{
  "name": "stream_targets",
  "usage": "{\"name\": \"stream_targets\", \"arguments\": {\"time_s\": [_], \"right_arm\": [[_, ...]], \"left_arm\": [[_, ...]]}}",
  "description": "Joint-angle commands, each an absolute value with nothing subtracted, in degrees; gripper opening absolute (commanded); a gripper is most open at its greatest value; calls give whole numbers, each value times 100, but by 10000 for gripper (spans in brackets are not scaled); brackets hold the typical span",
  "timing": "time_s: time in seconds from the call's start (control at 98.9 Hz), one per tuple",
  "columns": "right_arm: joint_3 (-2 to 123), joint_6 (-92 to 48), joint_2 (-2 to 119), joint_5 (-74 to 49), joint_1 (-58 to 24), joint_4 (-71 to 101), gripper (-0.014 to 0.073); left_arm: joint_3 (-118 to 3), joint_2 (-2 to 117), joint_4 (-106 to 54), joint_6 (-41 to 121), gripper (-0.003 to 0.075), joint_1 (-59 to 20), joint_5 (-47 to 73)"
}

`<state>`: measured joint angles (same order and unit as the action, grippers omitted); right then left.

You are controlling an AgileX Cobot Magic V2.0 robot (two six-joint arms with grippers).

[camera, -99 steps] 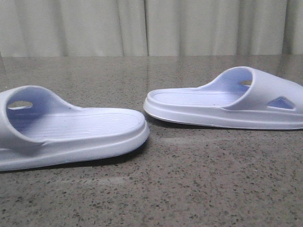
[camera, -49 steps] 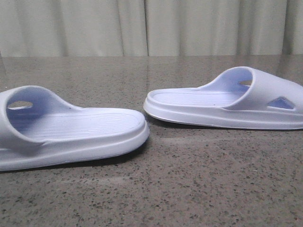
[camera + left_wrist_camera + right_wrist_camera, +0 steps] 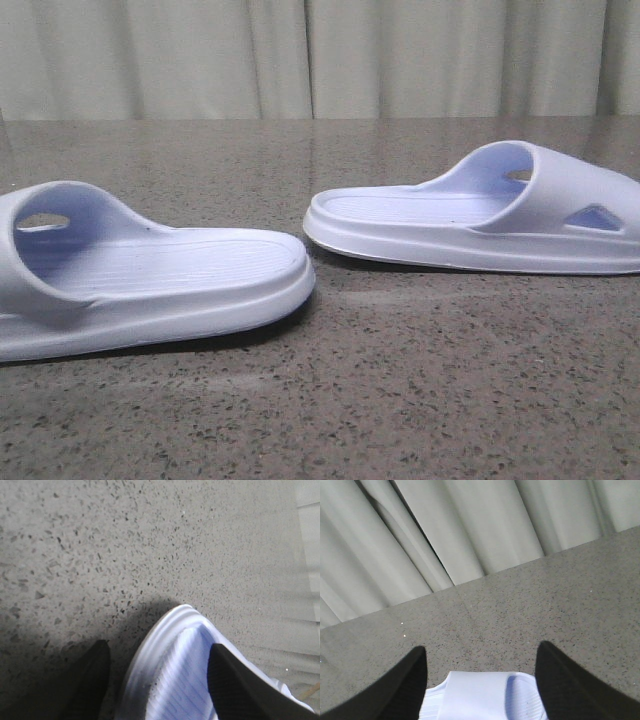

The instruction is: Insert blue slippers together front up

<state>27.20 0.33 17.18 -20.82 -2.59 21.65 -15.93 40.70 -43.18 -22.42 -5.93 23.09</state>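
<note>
Left slipper point(image 3: 150, 275) lies flat on the speckled bench point(image 3: 400, 400), sole down, heel end toward centre. Left hand point(image 3: 157, 680) is spread wide, fingers point(image 3: 235, 690) straddling that slipper's rounded end. Right slipper point(image 3: 480, 220) lies flat, set farther back, its heel end just beside the left one's. Right hand point(image 3: 480, 687) is spread wide above its strap, curtain point(image 3: 470, 530) behind.

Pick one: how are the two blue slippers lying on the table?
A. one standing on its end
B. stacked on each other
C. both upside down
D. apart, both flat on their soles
D: the left slipper and the right slipper lie sole-down with a gap of table between them.
</note>
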Motion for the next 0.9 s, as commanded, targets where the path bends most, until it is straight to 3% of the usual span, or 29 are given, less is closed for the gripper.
{"name": "stream_targets", "arguments": {"time_s": [0.0,0.647,0.89], "right_arm": [[2915,0,1817,-1617,-217,2220,404],[2915,0,1817,-1617,-217,2220,404],[2915,0,1817,-1617,-217,2220,404]], "left_arm": [[-1718,4150,-4363,-2223,384,-628,2295],[-1718,4150,-4923,-1495,380,-628,2600],[-1718,4150,-4871,-1487,270,-628,2600]]}}
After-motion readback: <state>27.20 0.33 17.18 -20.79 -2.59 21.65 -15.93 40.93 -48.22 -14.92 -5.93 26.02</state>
